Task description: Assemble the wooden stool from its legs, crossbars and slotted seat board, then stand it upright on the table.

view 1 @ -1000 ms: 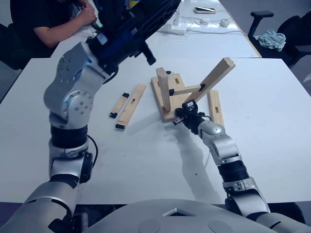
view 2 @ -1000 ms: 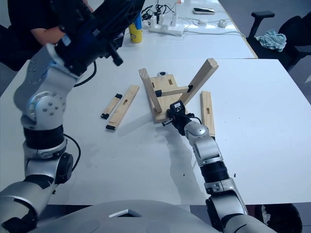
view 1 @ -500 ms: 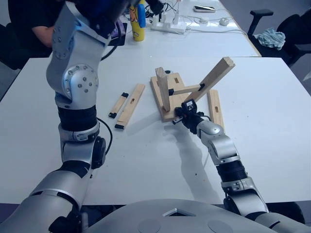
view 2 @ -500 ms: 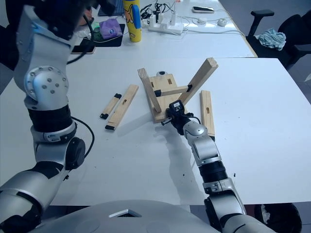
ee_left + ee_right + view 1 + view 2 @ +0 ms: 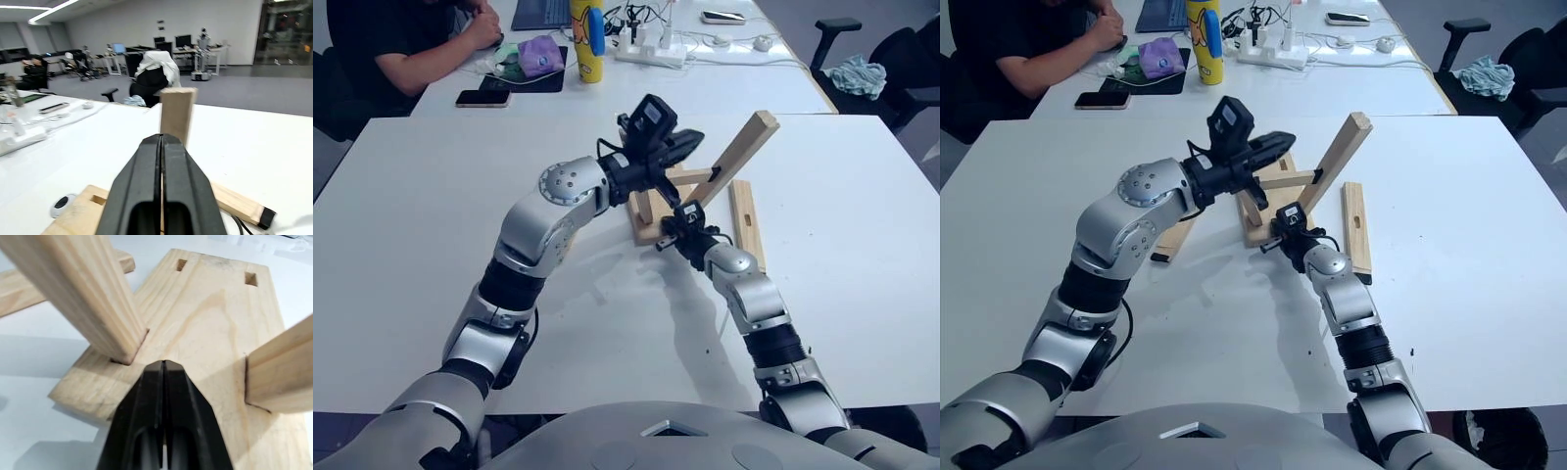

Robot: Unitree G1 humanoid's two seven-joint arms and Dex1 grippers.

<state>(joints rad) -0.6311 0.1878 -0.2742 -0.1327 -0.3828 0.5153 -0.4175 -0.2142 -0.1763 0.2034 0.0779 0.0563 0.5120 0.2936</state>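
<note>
Both eye views look down from the head at the stool (image 5: pixel 744 147), centre frame. The right wrist view sits close over the seat board (image 5: pixel 210 323).

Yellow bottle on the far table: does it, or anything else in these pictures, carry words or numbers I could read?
No text here can be read.
The yellow bottle has a printed design, too blurred to read.
The seat board is bare wood, with no marks or numbers.
The smartphone shows a dark face, no text.
</note>
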